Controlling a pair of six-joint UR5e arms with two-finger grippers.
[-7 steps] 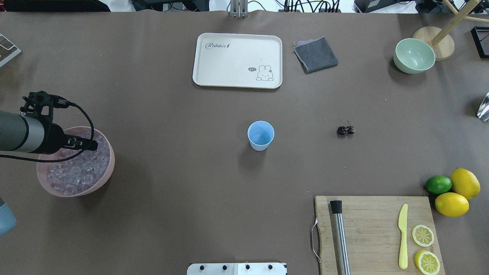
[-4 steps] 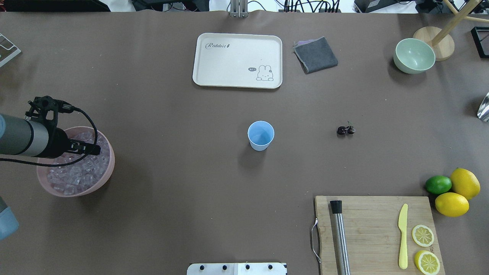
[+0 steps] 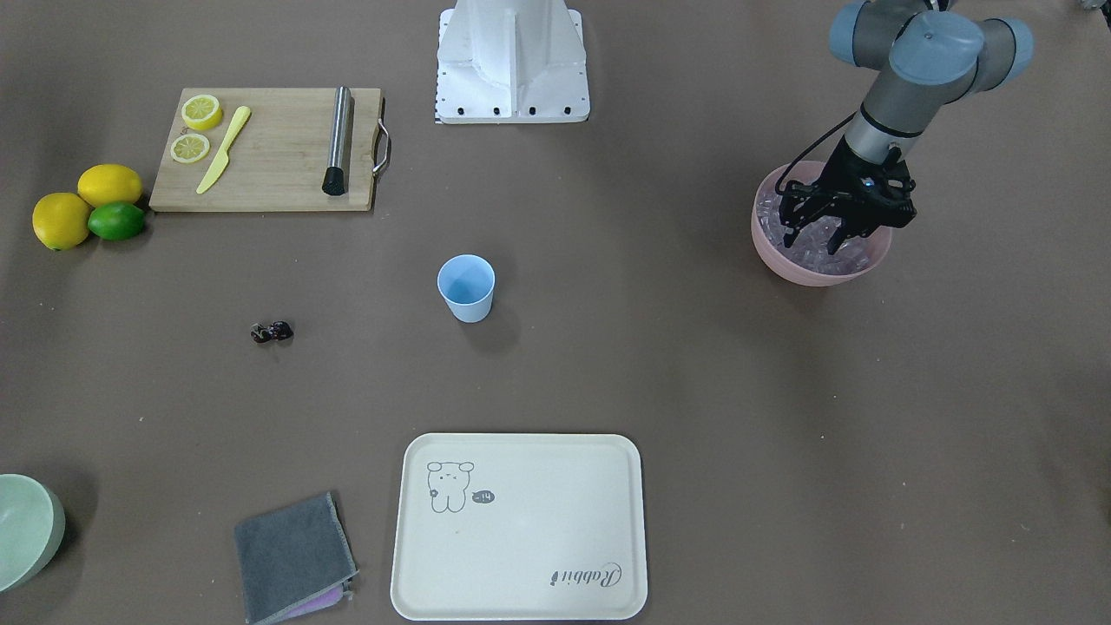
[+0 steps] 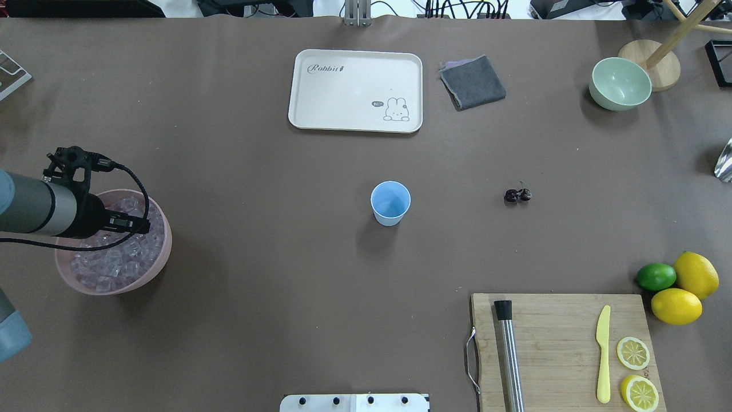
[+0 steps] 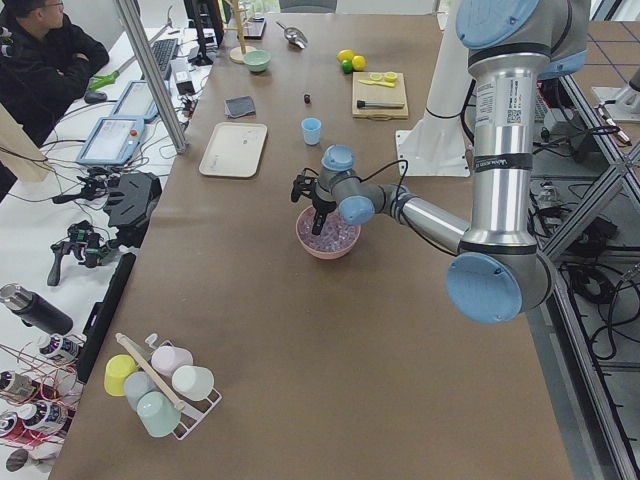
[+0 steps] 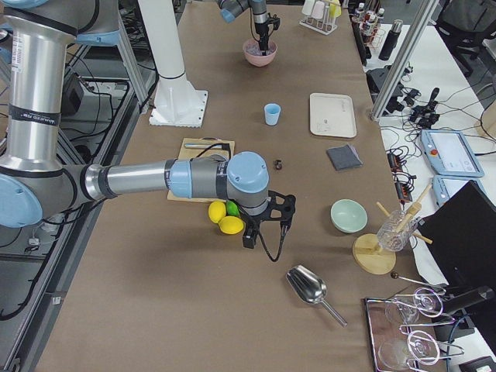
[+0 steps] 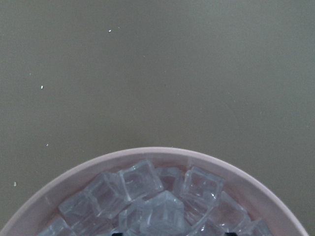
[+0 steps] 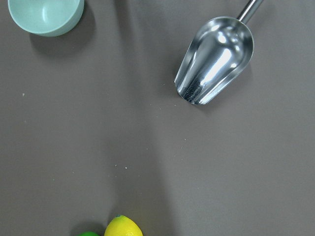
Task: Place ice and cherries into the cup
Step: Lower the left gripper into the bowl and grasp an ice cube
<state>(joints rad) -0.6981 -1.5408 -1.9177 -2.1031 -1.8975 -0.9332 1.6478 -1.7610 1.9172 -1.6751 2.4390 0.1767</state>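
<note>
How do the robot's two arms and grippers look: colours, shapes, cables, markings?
The left arm and the right arm are silver-grey round tubes with light blue caps on bulky joints. The left arm carries a printed label. The left gripper and the right gripper are black, each with a looping black cable.

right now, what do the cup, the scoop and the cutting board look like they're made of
The cup looks like plastic: matte light blue with a thin, even wall. The scoop is polished metal with mirror-like highlights. The cutting board is wood, perhaps bamboo, showing pale grain strips.
</note>
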